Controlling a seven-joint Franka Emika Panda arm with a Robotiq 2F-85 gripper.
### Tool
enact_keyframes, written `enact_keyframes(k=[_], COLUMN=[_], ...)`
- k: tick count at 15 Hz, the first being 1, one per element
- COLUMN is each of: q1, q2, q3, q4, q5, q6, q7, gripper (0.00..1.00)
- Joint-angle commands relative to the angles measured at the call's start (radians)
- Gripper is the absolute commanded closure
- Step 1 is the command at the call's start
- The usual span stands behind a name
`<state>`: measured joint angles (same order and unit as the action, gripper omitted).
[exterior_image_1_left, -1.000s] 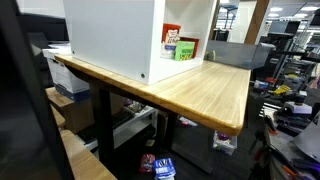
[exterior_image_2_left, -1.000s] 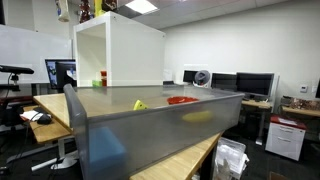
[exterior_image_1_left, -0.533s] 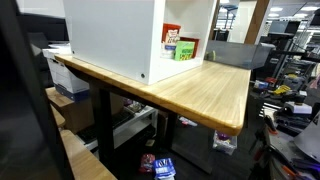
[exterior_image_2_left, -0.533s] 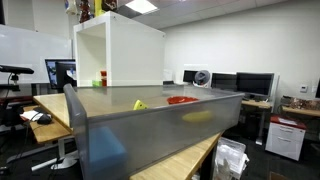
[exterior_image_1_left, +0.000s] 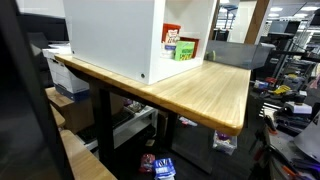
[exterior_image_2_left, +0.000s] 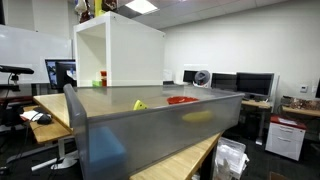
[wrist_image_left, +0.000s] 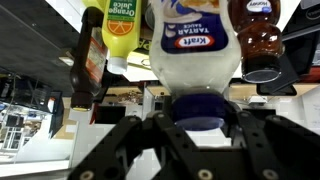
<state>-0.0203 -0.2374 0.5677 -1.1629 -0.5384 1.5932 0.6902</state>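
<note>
In the wrist view a white Kraft tartar sauce bottle (wrist_image_left: 192, 45) with a blue cap (wrist_image_left: 203, 108) fills the middle. My gripper (wrist_image_left: 203, 116) comes up from the bottom, and its black fingers (wrist_image_left: 150, 135) press the cap from both sides, so it is shut on the bottle. An orange juice bottle (wrist_image_left: 120, 30) stands close on the left and a honey bottle (wrist_image_left: 260, 40) close on the right. Neither the arm nor the gripper shows in the exterior views.
A white open-sided shelf box (exterior_image_1_left: 110, 35) (exterior_image_2_left: 135, 55) stands on a wooden table (exterior_image_1_left: 215, 90), with red and green cartons (exterior_image_1_left: 182, 47) inside it. A grey bin (exterior_image_2_left: 150, 135) in the foreground has a yellow item (exterior_image_2_left: 140, 104) and a red item (exterior_image_2_left: 182, 100) inside it. Office desks and monitors surround.
</note>
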Motion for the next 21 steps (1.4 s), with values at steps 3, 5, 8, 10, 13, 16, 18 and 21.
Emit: enact_keyframes(k=[3,5,8,10,13,16,18,21], q1=[0.057,0.081,0.116,0.140,0.171,0.198,0.217,0.250], q2=[0.082,0.105,0.132,0.151,0.181,0.212,0.232,0.261], q3=[-0.018,-0.027,-0.047,-0.064,-0.093,-0.123,-0.141,-0.170], q4=[0.104,0.128,0.157,0.178,0.212,0.248,0.273,0.312], q5=[-0.079,-0.097,-0.115,-0.119,-0.131,-0.135,-0.136,-0.138], q6=[-0.018,-0.021,-0.024,-0.029,-0.039,-0.056,-0.062,-0.066], q7=[-0.040,-0.042,-0.047,-0.052,-0.066,-0.076,-0.084,-0.093], gripper=[0.81,0.81,0.81,0.81,0.81,0.81,0.81,0.81])
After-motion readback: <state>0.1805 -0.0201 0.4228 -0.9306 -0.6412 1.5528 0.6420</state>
